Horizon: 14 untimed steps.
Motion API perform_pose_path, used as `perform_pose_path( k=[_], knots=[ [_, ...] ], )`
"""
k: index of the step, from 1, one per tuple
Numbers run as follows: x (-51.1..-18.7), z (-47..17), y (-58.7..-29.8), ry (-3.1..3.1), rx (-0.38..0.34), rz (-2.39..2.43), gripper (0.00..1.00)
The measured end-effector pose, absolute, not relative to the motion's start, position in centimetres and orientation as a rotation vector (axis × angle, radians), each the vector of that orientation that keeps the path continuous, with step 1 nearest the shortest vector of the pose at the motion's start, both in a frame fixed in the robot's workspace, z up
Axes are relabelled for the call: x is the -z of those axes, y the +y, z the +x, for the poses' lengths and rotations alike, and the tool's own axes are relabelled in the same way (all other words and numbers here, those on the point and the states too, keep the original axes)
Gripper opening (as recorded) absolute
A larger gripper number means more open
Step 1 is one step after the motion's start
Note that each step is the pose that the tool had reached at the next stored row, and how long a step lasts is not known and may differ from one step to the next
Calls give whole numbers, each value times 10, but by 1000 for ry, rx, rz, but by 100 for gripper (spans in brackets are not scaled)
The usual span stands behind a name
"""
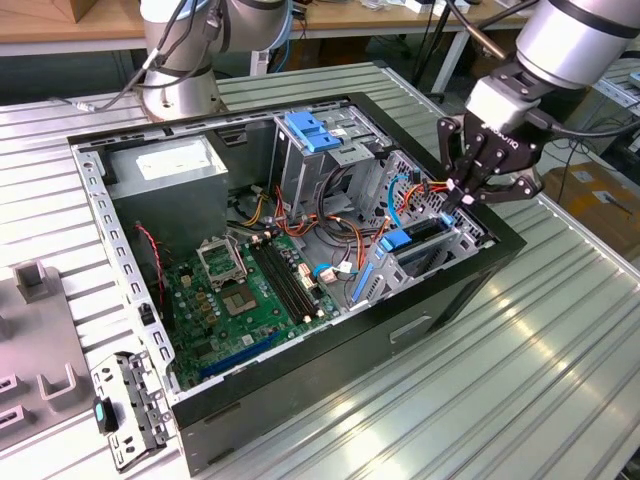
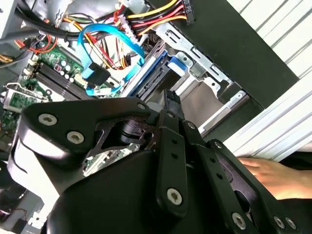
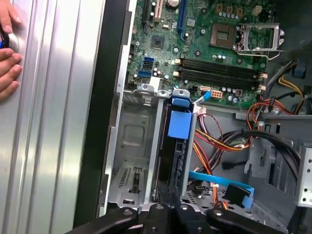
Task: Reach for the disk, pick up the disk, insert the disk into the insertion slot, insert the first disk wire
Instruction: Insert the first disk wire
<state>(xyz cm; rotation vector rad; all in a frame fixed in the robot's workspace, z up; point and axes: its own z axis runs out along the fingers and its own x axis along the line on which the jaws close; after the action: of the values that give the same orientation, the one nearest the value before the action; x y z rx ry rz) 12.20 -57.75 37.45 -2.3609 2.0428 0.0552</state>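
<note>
Already the disk (image 3: 176, 146) sits in the insertion slot (image 3: 129, 146); end effector (image 1: 462, 195) above.

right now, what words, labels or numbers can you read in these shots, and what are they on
No text reads clearly enough to quote.
White label on the power supply: print too small to read.
Marking on the gripper body: too blurred to read.
Lettering on the motherboard: too small to read.
Blue carrier of the disk: no print visible.
</note>
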Motion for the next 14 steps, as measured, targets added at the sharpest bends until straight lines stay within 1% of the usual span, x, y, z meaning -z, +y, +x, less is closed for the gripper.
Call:
perform_pose_path(
  k=[6, 14],
  knots=[
    [-381, 124, -577, 1946, -63, -2447, 11],
    [-381, 139, -574, 1932, -70, -2464, 11]
  ],
)
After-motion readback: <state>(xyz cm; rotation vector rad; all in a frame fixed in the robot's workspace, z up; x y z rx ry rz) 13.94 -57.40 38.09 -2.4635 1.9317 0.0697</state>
